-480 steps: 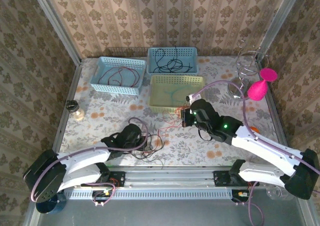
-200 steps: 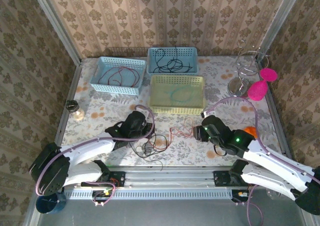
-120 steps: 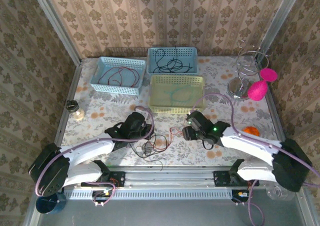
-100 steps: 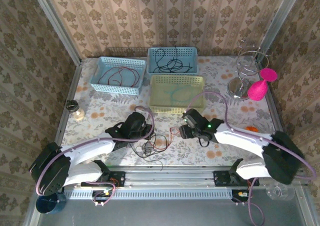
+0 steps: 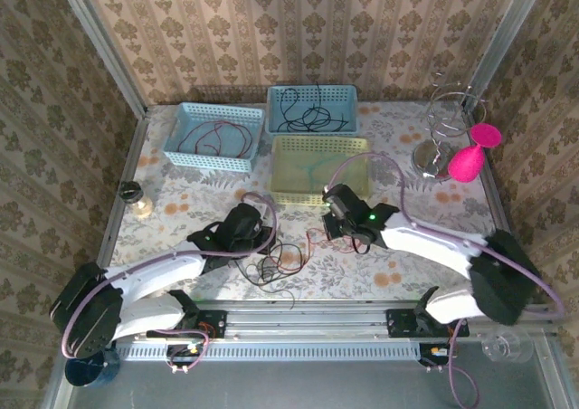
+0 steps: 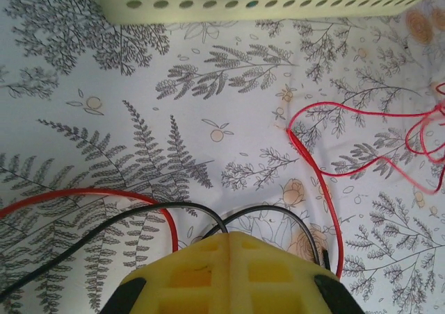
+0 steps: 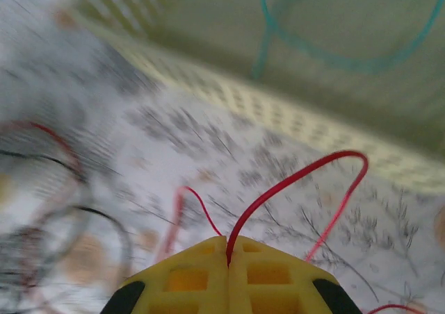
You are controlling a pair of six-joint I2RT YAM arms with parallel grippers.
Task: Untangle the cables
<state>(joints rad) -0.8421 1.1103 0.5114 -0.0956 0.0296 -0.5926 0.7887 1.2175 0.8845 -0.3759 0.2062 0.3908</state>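
Note:
A tangle of red and black cables (image 5: 277, 262) lies on the floral table in front of the arms. My left gripper (image 5: 258, 239) sits at its left edge. In the left wrist view its yellow fingers (image 6: 208, 272) are shut on a black cable (image 6: 139, 213), which loops out both ways from the tips. A red cable (image 6: 313, 175) runs past on the right. My right gripper (image 5: 331, 217) is just before the pale green basket (image 5: 319, 192). Its jaws (image 7: 227, 241) are shut on a red cable (image 7: 299, 178) that arches up from between the tips.
Three baskets stand at the back: a light blue one (image 5: 210, 160) holding red cables, a blue one (image 5: 312, 127) holding black cables, and the pale green one holding a teal cable (image 7: 348, 57). A small jar (image 5: 136, 198) is at the left, a wire stand (image 5: 443, 128) and a pink object (image 5: 472, 154) at the right.
My right gripper came down by the pale green basket and shut on the red cable. The left gripper stayed shut and rose a little.

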